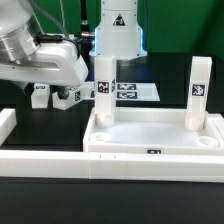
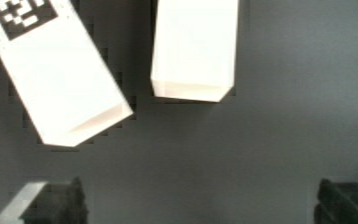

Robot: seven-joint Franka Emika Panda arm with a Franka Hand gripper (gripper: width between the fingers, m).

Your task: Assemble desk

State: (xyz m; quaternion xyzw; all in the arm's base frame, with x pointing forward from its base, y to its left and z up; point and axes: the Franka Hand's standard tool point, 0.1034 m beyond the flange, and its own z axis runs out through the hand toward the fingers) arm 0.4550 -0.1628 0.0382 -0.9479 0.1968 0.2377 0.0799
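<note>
The white tabletop [image 1: 150, 140] lies at the front of the exterior view with its raised rim up. Two white tagged legs stand upright in its far corners, one towards the exterior view's left [image 1: 104, 85] and one towards its right [image 1: 198, 90]. Two more legs lie loose on the dark table behind, one [image 1: 39, 93] beside the other [image 1: 68, 97]. My gripper [image 1: 52, 80] hangs just above them. In the wrist view both loose legs show, one tagged [image 2: 60, 85] and one plain [image 2: 197, 50]. My gripper [image 2: 201, 200] is open and empty, short of the legs.
The marker board [image 1: 132, 91] lies flat behind the tabletop. Low white border rails run along the front [image 1: 50, 165] and the exterior view's left [image 1: 6, 122]. The arm's white base [image 1: 118, 30] stands at the back.
</note>
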